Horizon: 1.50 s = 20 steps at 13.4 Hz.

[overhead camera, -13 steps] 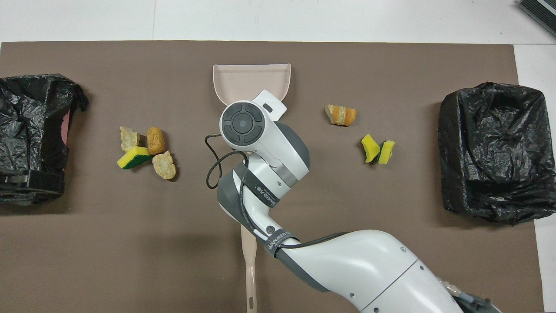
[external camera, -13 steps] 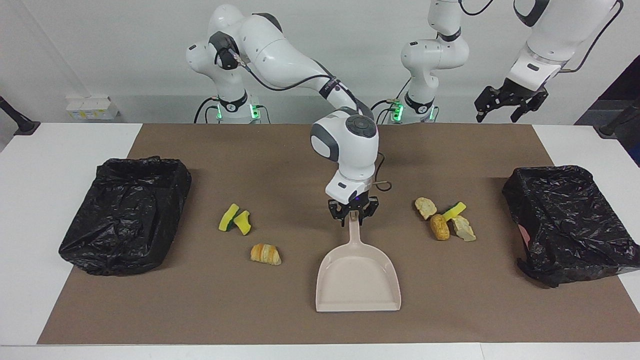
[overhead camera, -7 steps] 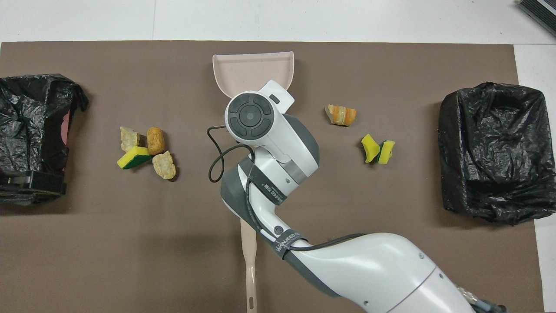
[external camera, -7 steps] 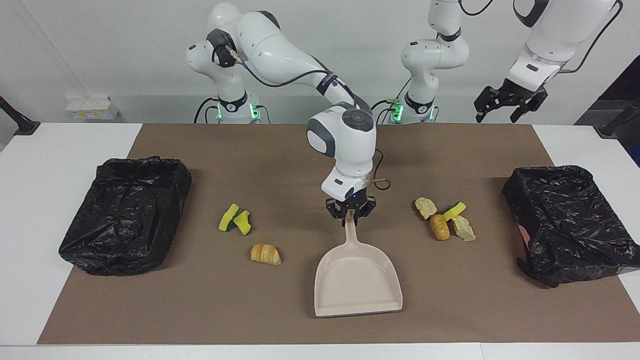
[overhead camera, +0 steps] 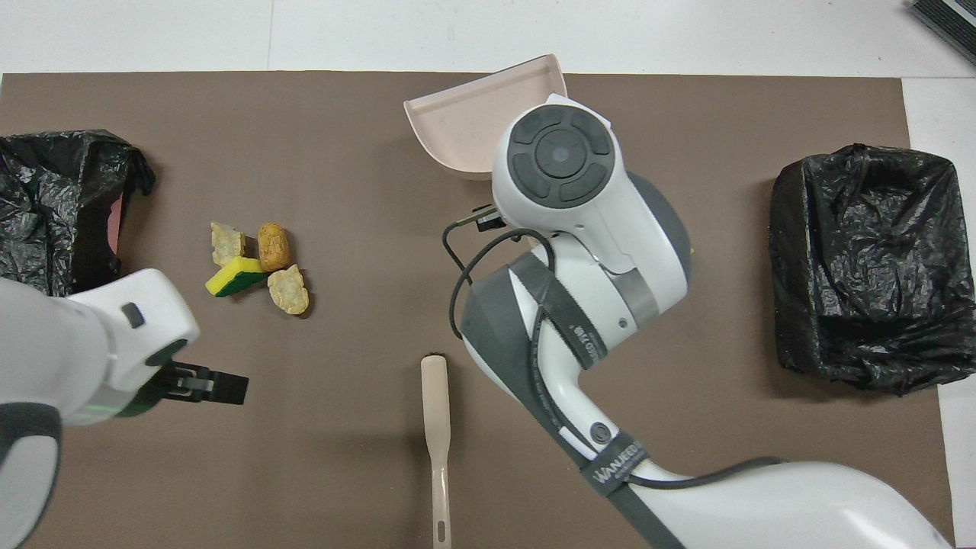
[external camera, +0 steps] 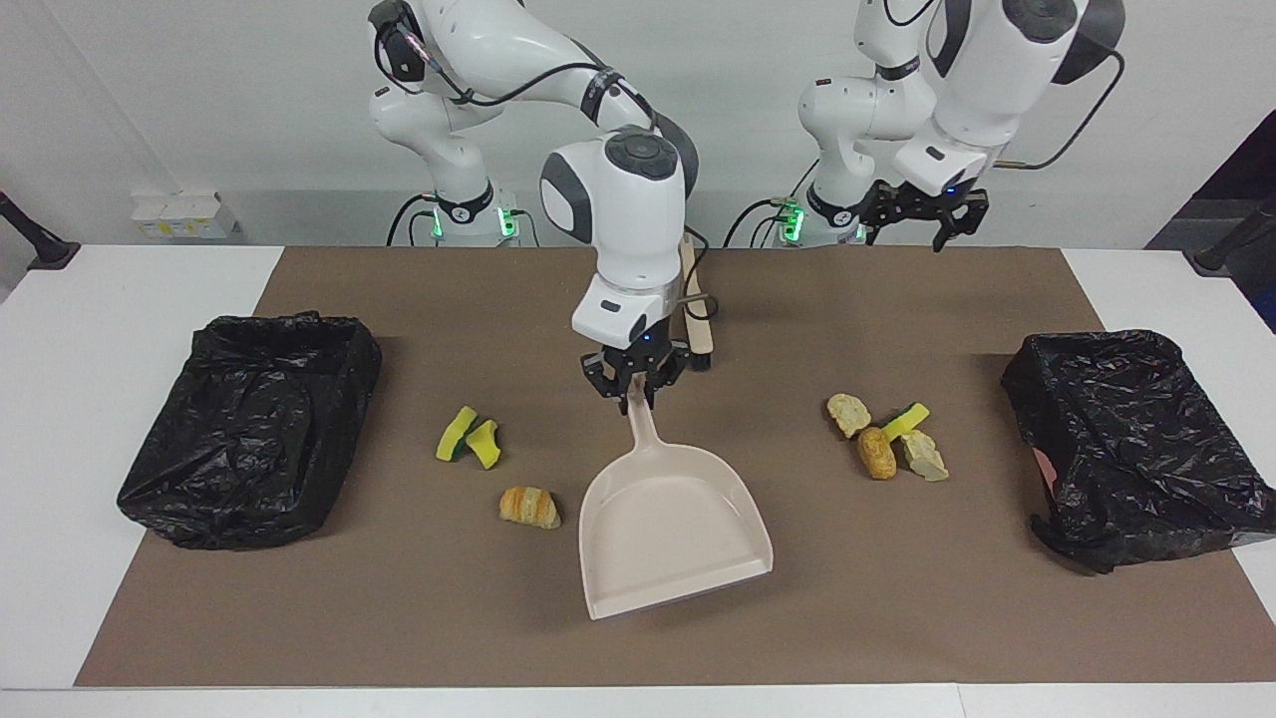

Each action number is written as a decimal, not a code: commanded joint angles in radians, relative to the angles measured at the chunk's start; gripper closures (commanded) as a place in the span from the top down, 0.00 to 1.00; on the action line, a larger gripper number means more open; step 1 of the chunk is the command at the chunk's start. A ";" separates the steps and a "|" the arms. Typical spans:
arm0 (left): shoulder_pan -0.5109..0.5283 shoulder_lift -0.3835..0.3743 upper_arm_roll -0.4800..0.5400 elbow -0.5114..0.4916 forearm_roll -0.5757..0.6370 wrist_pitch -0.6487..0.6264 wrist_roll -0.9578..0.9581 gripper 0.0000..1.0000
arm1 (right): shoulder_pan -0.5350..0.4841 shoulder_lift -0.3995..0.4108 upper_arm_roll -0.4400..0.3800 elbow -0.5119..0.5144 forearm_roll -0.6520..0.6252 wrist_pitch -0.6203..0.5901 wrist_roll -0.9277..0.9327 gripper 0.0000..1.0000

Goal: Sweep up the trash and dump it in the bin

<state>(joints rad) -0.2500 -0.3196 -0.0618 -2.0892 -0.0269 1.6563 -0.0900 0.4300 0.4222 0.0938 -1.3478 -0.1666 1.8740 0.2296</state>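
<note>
The right gripper [external camera: 635, 384] pinches the dustpan [external camera: 670, 529] handle, pan raised beside the croissant [external camera: 529, 506]; its lip should land flat. The left gripper [external camera: 922, 211] hangs spread off to one side of the brush [overhead camera: 436, 427].

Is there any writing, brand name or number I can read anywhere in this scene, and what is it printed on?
"WANJEED": on the dark cable strap round the right arm, in the overhead view.
A second strap higher on that arm carries print, too small to read.
The white boxes by the wall: no legible print.
</note>
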 commanded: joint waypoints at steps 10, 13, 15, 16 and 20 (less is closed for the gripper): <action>-0.601 0.123 0.017 -0.337 -0.024 0.529 -0.692 1.00 | -0.128 -0.128 0.014 -0.138 0.087 -0.200 -0.726 0.00; -0.693 0.123 0.017 -0.419 -0.024 0.618 -0.741 1.00 | -0.174 -0.128 0.014 -0.149 0.087 -0.193 -1.045 0.00; -0.725 0.122 0.017 -0.446 -0.024 0.637 -0.763 1.00 | -0.195 -0.132 0.014 -0.172 0.085 -0.179 -1.191 0.00; -0.729 0.117 0.016 -0.453 -0.024 0.635 -0.764 1.00 | -0.204 -0.135 0.014 -0.180 0.085 -0.168 -1.273 0.00; -0.764 0.114 0.017 -0.465 -0.025 0.629 -0.803 0.77 | -0.204 -0.151 0.014 -0.224 0.085 -0.127 -1.426 0.00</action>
<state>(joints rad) -0.9864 -0.1693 -0.0639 -2.5153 -0.0453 2.2675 -0.8729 0.2399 0.3141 0.1000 -1.5068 -0.0972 1.6999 -1.1196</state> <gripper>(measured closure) 0.000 0.678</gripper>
